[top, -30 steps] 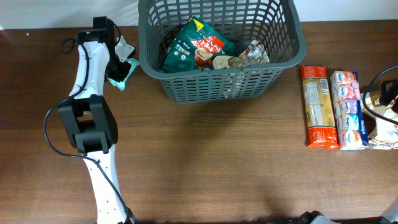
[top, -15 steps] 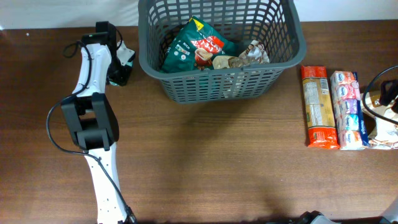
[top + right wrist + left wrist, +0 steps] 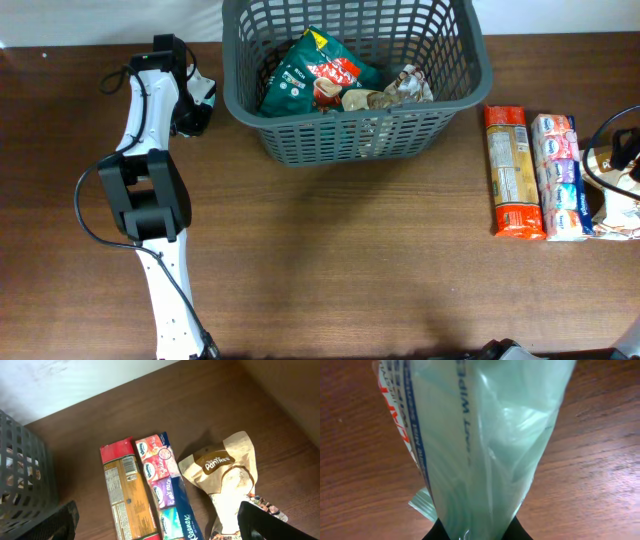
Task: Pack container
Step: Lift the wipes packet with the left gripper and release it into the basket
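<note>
The dark grey lattice basket (image 3: 300, 140) stands at the back centre and holds a green snack bag (image 3: 310, 75) and a crumpled brown packet (image 3: 385, 93). My left gripper (image 3: 195, 100) is just left of the basket, shut on a pale green wipes packet (image 3: 485, 445) that fills the left wrist view and rests on the wood. My right gripper (image 3: 157, 525) is open wide above a red-and-orange packet (image 3: 122, 495) and a Kleenex tissue pack (image 3: 162, 490); it sits at the table's far right edge.
The red-and-orange packet (image 3: 513, 170) and the tissue pack (image 3: 558, 175) lie side by side right of the basket. A beige Pantree paper bag (image 3: 225, 470) lies right of them. The basket's wall (image 3: 20, 475) shows at the left of the right wrist view.
My left gripper has moved down a little onto the wipes packet; the packet now shows less from above. The right arm has not moved.
</note>
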Action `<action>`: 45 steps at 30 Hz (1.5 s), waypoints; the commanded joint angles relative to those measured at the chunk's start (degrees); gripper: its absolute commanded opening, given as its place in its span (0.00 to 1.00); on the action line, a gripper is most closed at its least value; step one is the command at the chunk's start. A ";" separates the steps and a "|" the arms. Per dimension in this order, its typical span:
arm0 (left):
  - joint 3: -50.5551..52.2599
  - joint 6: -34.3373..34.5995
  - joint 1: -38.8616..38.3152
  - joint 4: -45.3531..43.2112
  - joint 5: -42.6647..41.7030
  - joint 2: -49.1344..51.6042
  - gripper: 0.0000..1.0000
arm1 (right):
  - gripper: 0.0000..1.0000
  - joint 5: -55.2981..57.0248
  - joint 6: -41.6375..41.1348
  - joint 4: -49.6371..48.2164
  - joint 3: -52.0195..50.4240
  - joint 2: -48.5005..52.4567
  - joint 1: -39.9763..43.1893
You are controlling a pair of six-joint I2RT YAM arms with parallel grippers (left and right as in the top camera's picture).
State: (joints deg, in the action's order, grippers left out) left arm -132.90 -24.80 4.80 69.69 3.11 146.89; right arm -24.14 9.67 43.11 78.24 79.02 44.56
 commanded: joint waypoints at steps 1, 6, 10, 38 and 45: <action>-2.89 2.80 0.17 1.36 -2.27 -0.66 0.02 | 0.99 -0.72 0.57 -0.20 1.27 0.11 0.13; -9.84 9.94 1.29 3.10 -2.27 -5.05 0.02 | 0.99 -0.72 0.57 -0.20 1.27 0.11 0.13; -15.54 15.61 2.03 3.50 -2.27 -8.68 0.02 | 0.99 -0.72 0.57 -0.20 1.27 0.11 0.13; -27.58 5.99 -21.33 1.49 -30.53 -24.74 0.02 | 0.99 -0.70 0.57 -0.20 1.27 0.11 0.13; -27.43 -6.32 -29.16 1.51 -28.44 -18.62 0.02 | 0.99 -0.72 0.57 -0.20 1.27 0.11 0.13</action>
State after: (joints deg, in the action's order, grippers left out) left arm -160.40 -22.76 -22.11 71.50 -25.54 124.18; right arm -24.14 9.65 43.11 78.24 79.02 44.56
